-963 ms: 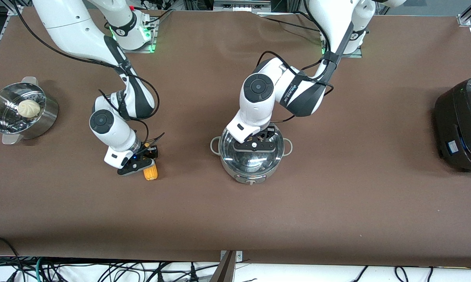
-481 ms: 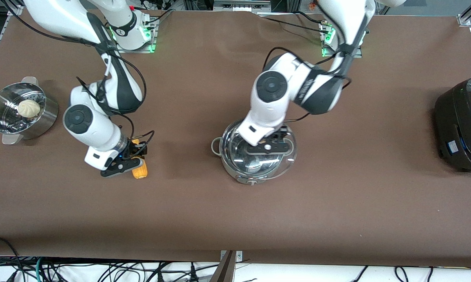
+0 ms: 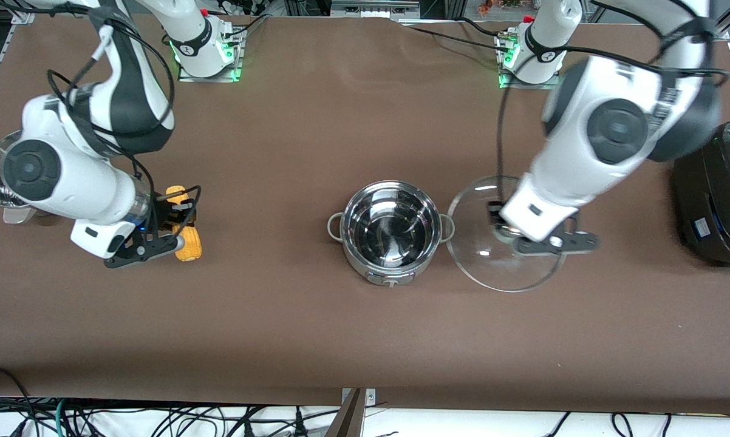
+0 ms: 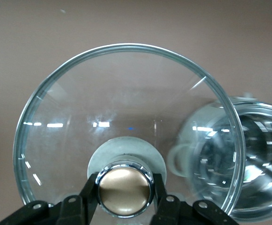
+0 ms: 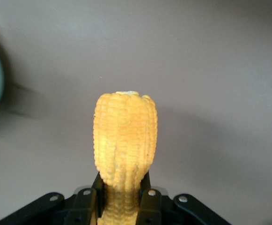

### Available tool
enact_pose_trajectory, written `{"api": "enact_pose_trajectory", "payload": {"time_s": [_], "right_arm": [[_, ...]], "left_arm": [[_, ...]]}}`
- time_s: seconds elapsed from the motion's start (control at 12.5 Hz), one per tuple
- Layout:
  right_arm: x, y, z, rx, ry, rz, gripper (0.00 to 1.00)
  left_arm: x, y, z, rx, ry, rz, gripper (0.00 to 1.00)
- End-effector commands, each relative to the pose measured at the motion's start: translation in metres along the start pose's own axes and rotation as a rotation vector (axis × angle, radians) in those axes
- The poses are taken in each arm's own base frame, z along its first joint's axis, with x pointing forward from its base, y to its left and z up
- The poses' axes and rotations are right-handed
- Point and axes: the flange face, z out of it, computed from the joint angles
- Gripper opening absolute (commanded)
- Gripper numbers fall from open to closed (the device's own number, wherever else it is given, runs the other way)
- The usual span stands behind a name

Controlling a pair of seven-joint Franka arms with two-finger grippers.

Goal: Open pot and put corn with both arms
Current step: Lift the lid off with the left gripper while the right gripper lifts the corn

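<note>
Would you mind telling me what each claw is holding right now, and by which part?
The left claw holds the glass lid by its knob; the right claw grips the corn near one end.

Pot (image 3: pixel 391 233) polished mirror-bright steel, lid (image 4: pixel 126 136) clear glossy glass with chrome-ringed knob (image 4: pixel 124 189), corn (image 5: pixel 125 140) bumpy kernelled, table (image 3: pixel 353 340) matt brown cloth.

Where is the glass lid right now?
The left gripper holds the lid by its knob, off the pot, over the table beside the pot toward the left arm's end, between the pot and the black cooker.
</note>
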Motion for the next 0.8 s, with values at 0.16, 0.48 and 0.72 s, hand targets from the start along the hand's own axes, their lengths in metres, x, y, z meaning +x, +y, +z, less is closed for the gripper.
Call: {"api": "enact_pose_trajectory", "payload": {"time_s": [0.16,0.48,0.72], "right_arm": [[0.017,-0.148,-0.024,0.038,0.052,0.196,0.14],[0.022,-0.283,-0.006,0.074,0.108,0.340,0.13],[0.021,-0.337,0.016,0.120,0.169,0.350,0.13]], "left_arm": [[0.022,-0.167,0.032,-0.093,-0.075,0.098,0.00],[-0.019,-0.209,0.069,-0.100,-0.054,0.084,0.00],[-0.054,-0.211,0.105,-0.098,-0.060,0.065,0.00]]}}
